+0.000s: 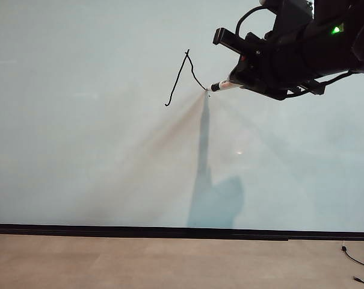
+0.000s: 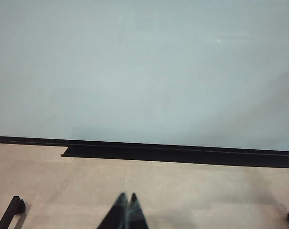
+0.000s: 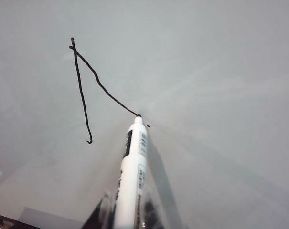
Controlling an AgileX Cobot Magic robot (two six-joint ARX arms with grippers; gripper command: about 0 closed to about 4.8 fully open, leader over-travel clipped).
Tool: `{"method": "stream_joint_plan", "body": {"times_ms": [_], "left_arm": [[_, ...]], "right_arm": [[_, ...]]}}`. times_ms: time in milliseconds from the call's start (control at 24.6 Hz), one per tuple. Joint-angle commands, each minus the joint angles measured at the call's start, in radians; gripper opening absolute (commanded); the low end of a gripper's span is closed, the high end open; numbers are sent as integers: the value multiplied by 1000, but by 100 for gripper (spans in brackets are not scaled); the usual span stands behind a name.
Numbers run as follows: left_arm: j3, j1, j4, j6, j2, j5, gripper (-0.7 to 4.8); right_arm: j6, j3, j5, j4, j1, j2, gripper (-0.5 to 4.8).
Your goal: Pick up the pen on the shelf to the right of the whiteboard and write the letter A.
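Pen [image 3: 132, 176] is clamped in right gripper [image 3: 127, 217], tip pressed on whiteboard [image 1: 79, 150] at the end of the unfinished letter A [image 1: 183, 75]. Left gripper [image 2: 126, 212] is held low, jaws closed together.

The tan floor [image 1: 139, 262] runs along the foot of the whiteboard [image 1: 79, 150], meeting its black lower strip [image 1: 109, 229]. A thin black cable [image 1: 357, 260] lies on the floor at the right.
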Motion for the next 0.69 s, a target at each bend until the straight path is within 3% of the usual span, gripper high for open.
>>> {"method": "stream_joint_plan", "body": {"times_ms": [41, 690], "left_arm": [[3, 0, 6, 4, 0, 4, -5], [3, 0, 6, 4, 0, 4, -4]], "right_arm": [[3, 1, -2, 30, -1, -5, -6], [8, 0, 51, -27, -3, -6, -6]]}}
